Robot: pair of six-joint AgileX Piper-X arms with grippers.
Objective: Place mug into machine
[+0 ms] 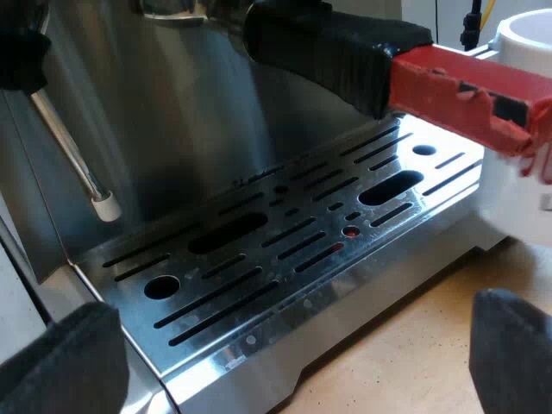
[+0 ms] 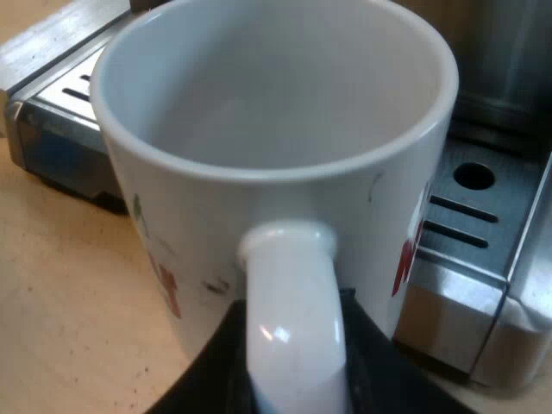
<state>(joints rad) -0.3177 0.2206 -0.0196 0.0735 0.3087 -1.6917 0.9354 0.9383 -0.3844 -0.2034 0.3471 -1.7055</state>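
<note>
Beside the end of the drip tray [image 2: 466,216], clamping the mug [image 2: 276,112] by its handle [image 2: 289,319] with the right gripper [image 2: 289,379]: black fingers [image 2: 203,379] pressed against the handle from both sides. Holding the white mug upright, open mouth toward the camera, red and green print on its wall, too close to read. Not set on the tray: just beside the tray's corner, over the wooden table [image 2: 60,285]; cannot tell whether standing on the wood or lifted off it.

Facing the espresso machine's [image 1: 172,112] front with the left gripper [image 1: 289,362], low over the table, just short of the tray's near edge. Its fingers [image 1: 65,362] spread wide apart, with only table and tray edge between them. Looking along the shiny steel tray, cut with long slots and round holes. Above it, seeing the holder [image 1: 341,47], dark along its length, locked into the machine's front and reaching out over the tray, red end [image 1: 461,90] pointing toward the mug. Past that red end, seeing the mug's white wall just off the tray's far end. At the tray's opposite end, seeing a thin steam wand [image 1: 65,142] slanting down, white tip [image 1: 105,207] above the slots, apart from them.
</note>
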